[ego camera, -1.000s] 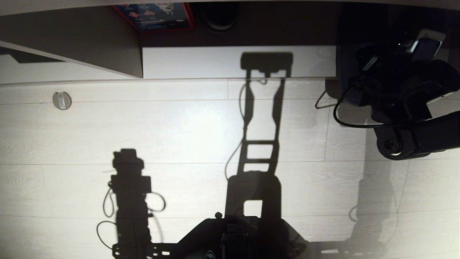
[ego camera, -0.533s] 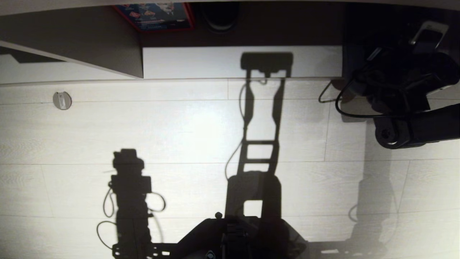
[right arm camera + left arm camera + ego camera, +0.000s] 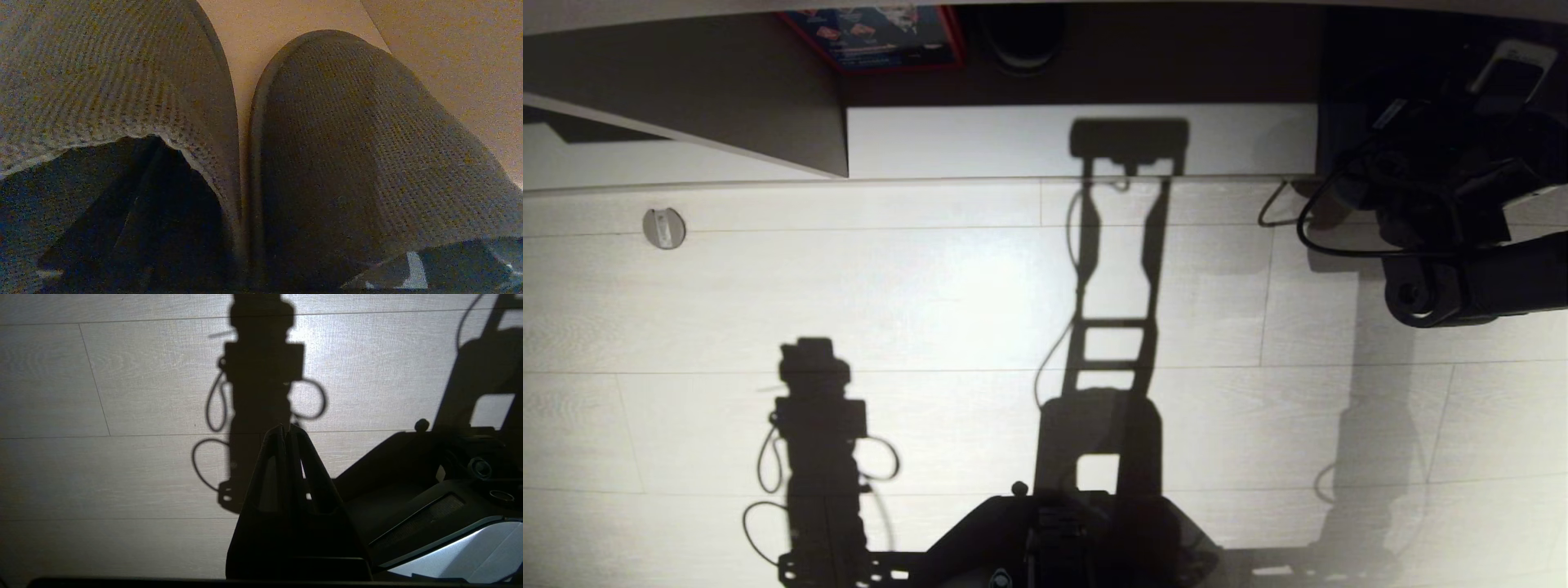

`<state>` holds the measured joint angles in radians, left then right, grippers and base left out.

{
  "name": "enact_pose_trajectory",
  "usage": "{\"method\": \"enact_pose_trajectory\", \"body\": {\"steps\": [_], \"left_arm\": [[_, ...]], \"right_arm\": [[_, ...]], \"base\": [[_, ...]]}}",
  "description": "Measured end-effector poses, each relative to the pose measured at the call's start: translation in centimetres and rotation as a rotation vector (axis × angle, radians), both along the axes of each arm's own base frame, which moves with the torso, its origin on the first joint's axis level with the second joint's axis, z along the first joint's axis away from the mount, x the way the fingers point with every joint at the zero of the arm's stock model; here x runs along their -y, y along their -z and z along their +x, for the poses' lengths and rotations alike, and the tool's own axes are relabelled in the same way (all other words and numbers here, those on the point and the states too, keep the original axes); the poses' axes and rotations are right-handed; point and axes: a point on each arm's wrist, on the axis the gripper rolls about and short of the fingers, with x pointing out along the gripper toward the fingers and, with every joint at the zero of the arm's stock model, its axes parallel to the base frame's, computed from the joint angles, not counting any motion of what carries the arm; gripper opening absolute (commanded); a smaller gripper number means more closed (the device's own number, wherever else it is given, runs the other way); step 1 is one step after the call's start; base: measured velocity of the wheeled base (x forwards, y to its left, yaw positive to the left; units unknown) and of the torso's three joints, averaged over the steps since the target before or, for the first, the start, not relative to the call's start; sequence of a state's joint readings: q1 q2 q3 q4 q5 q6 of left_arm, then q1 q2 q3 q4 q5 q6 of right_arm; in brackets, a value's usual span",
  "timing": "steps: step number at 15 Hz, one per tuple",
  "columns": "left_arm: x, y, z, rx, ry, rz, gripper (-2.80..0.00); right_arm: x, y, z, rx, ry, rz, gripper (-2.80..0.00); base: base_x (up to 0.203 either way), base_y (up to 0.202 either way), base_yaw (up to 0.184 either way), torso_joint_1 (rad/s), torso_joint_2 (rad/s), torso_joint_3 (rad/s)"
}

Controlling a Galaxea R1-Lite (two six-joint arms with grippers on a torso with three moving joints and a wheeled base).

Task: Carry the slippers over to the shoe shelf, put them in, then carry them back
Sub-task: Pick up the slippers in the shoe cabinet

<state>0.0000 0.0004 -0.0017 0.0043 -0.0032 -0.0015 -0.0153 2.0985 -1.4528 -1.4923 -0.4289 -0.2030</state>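
The slippers fill the right wrist view: two dark charcoal-blue fabric ones side by side, one [image 3: 102,69] and the other [image 3: 347,134], resting on a pale board of the shoe shelf [image 3: 286,24]. My right gripper [image 3: 261,261] is open right over them. One dark finger [image 3: 135,212] sits in the first slipper's opening and the other finger [image 3: 449,269] shows at the second slipper's heel edge. In the head view my right arm [image 3: 1445,204] reaches into the shelf's dark far right bay. My left gripper [image 3: 288,430] hangs shut and empty over the floor.
The shoe shelf [image 3: 1013,139] runs along the far side, with a slanted divider [image 3: 727,98]. A red and blue box [image 3: 874,37] and a dark round object [image 3: 1021,33] sit inside it. A small grey disc [image 3: 663,227] lies on the plank floor. My base [image 3: 1054,531] is nearest.
My right arm has pushed farther into the shelf's right bay, moving up and right in the head view. The left arm and the rest of the scene are unchanged.
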Motion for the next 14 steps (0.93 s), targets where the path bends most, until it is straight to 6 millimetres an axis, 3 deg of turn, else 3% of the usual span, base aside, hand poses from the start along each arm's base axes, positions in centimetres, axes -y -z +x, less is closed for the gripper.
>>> {"method": "enact_pose_trajectory", "body": {"steps": [4, 5, 6, 14], "left_arm": [[0.00, 0.00, 0.00, 0.000, 0.000, 0.000, -2.80], [0.00, 0.00, 0.00, 0.000, 0.000, 0.000, -2.80], [0.00, 0.00, 0.00, 0.000, 0.000, 0.001, -2.80], [0.00, 0.00, 0.00, 0.000, 0.000, 0.001, -2.80]], "right_arm": [[0.02, -0.16, -0.12, 0.003, 0.001, -0.001, 0.00], [0.01, -0.19, -0.17, 0.002, 0.004, -0.003, -1.22], [0.01, -0.23, -0.22, 0.003, 0.004, -0.003, -2.80], [0.01, -0.26, -0.57, -0.003, 0.003, -0.002, -2.80]], "base": [[0.000, 0.000, 0.000, 0.000, 0.00, 0.000], [0.000, 0.000, 0.000, 0.000, 0.00, 0.000], [0.000, 0.000, 0.000, 0.000, 0.00, 0.000], [0.000, 0.000, 0.000, 0.000, 0.00, 0.000]]}}
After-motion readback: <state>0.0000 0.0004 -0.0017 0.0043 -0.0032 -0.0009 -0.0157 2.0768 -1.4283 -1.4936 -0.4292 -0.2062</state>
